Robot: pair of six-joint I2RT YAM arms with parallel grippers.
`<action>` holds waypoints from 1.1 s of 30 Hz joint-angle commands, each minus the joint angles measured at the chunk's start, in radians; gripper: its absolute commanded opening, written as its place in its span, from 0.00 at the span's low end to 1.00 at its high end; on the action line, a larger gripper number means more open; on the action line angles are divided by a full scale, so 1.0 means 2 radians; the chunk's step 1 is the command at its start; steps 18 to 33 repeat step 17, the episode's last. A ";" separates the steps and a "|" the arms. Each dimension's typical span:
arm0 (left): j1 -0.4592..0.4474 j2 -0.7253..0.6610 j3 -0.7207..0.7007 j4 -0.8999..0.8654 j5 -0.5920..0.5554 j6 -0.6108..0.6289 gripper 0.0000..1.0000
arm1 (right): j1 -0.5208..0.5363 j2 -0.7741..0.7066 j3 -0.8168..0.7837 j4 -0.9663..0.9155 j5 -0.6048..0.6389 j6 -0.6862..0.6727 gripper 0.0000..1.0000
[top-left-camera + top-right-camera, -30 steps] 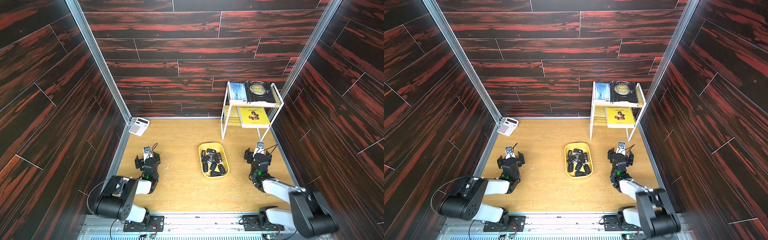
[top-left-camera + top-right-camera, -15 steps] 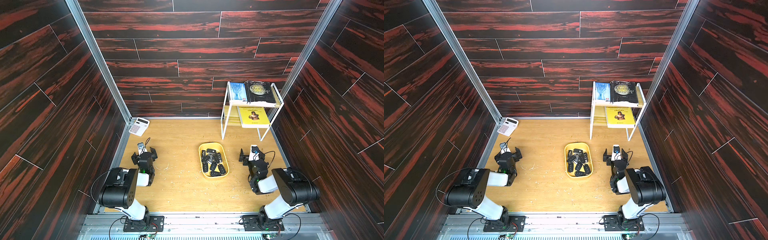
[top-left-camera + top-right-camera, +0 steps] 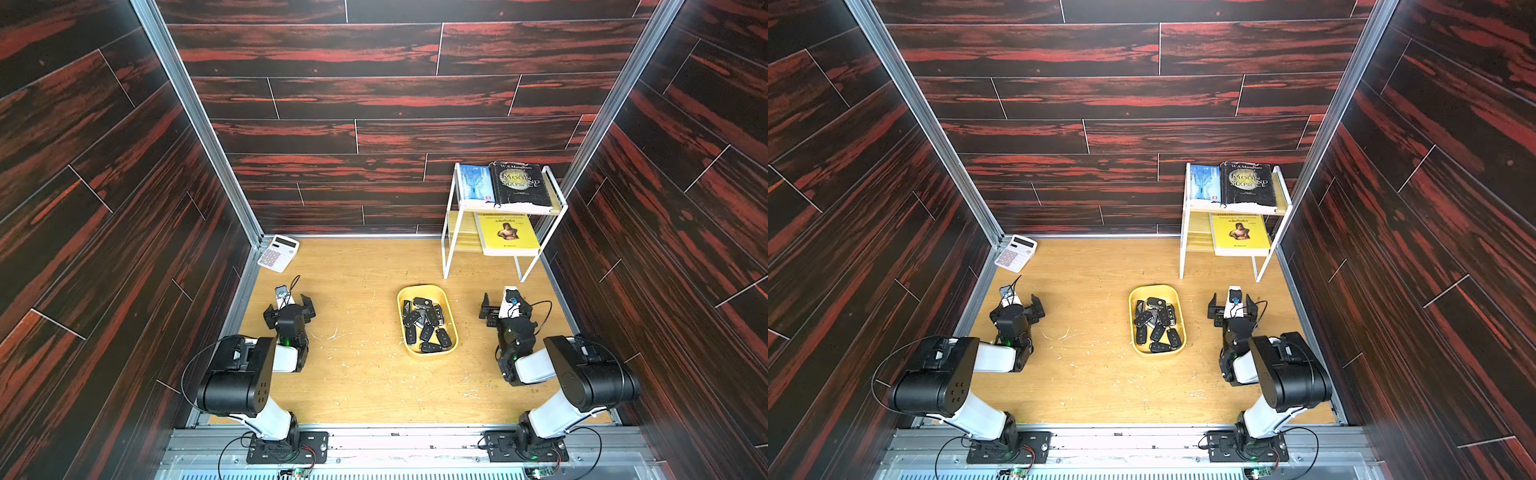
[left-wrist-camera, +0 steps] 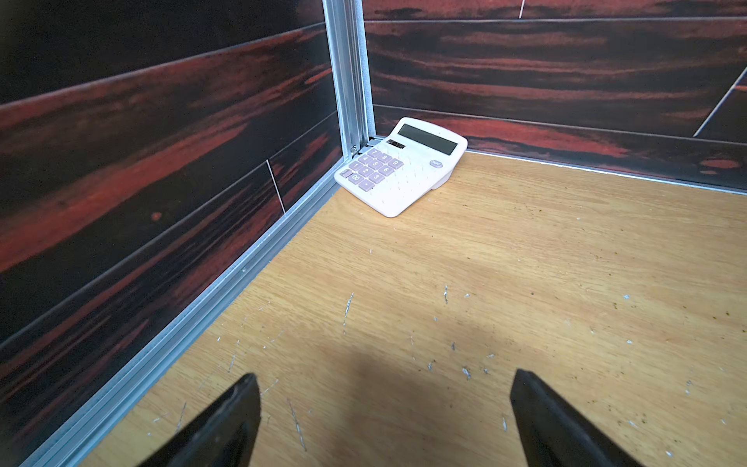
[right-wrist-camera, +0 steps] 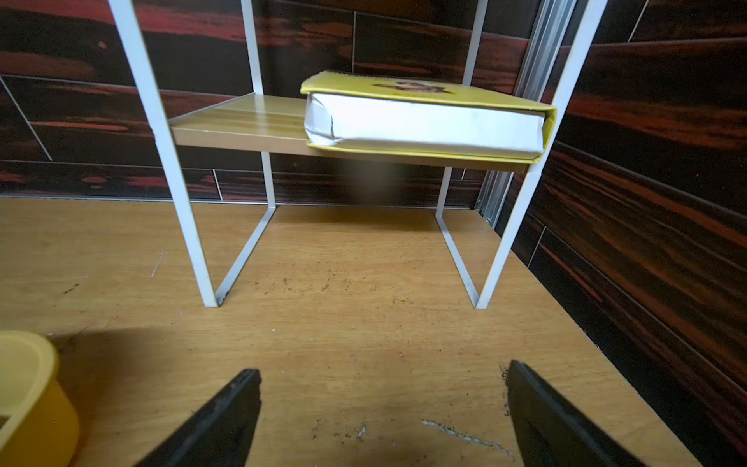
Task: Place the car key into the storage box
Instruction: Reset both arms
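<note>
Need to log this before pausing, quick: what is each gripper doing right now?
Left gripper: open, holding nothing.
Right gripper: open, holding nothing.

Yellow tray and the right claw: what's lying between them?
Nothing; only bare scratched tabletop lies between the storage box and the open right gripper, as both top views and the right wrist view show.

In the right wrist view we see only one corner of the storage box (image 5: pixel 36 416); the picture's edge cuts off the rest, and its inside is hidden. In both top views the car keys (image 3: pixel 428 332) (image 3: pixel 1158 332) overlap in a heap too small for us to count. Both wrist views crop the jaws, showing only tips
</note>
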 commanded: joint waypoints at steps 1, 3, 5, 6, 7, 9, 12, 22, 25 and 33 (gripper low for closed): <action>0.003 -0.005 0.002 0.003 0.003 -0.003 1.00 | 0.000 -0.002 0.007 -0.002 0.013 0.007 0.98; 0.003 -0.002 0.002 0.006 0.002 0.001 1.00 | 0.000 -0.003 0.004 0.000 0.012 0.006 0.98; 0.003 -0.003 0.002 0.005 0.002 0.000 1.00 | 0.000 -0.003 0.004 0.001 0.012 0.006 0.98; 0.003 -0.004 0.002 0.005 0.002 0.000 1.00 | 0.000 -0.002 0.004 0.001 0.012 0.006 0.98; 0.003 -0.003 0.002 0.006 0.002 0.000 1.00 | 0.000 -0.002 0.006 0.001 0.012 0.006 0.99; 0.003 -0.004 0.001 0.006 0.002 0.001 1.00 | 0.000 -0.002 0.006 -0.002 0.013 0.006 0.98; 0.003 -0.004 0.001 0.006 0.002 0.000 1.00 | 0.003 0.001 0.007 -0.001 0.015 0.004 0.99; 0.003 -0.004 0.001 0.007 0.002 0.001 1.00 | 0.001 -0.002 0.007 -0.002 0.016 0.005 0.99; 0.003 -0.004 0.001 0.007 0.002 0.001 1.00 | 0.001 -0.002 0.007 -0.002 0.016 0.005 0.99; 0.003 -0.004 0.001 0.007 0.002 0.001 1.00 | 0.001 -0.002 0.007 -0.002 0.016 0.005 0.99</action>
